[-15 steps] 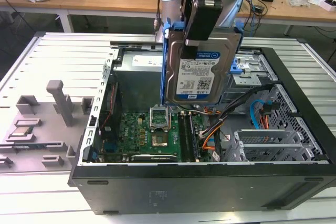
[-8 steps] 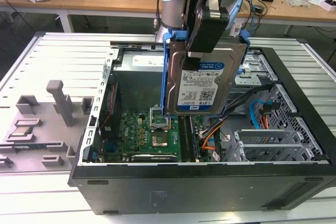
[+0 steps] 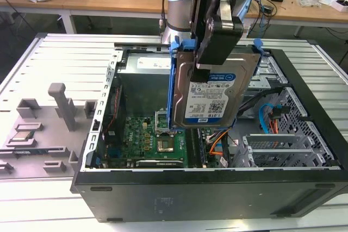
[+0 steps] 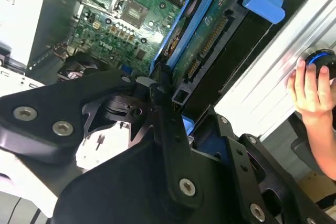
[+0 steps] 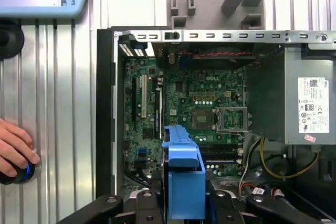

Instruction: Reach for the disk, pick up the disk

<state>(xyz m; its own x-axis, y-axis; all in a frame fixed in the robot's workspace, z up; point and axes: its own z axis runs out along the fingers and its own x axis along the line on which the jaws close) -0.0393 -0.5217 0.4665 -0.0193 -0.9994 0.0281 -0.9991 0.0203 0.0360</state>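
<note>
The disk [image 3: 213, 97] hangs upright above the open computer case [image 3: 206, 188], its silver face and white-and-blue label turned toward the exterior camera, its blue bracket [image 3: 174, 85] running along its edges. My gripper [image 3: 213, 61] is shut on the disk's top edge and holds it clear of the case. In the second wrist view the disk's green circuit side and blue bracket [image 4: 210, 35] stick out beyond the black fingers [image 4: 160, 85]. In the first wrist view the blue bracket edge [image 5: 184, 177] stands between the black finger links, above the motherboard [image 5: 194, 103].
A grey fixture plate [image 3: 43, 129] with pegs and a small chip lies at the exterior view's left of the case. Drive cages and cables [image 3: 283, 134] fill the case's right part. A hand [image 5: 13, 150] rests on a knob on the slatted table [image 5: 58, 103]. The power supply [image 5: 310, 103] sits in the case.
</note>
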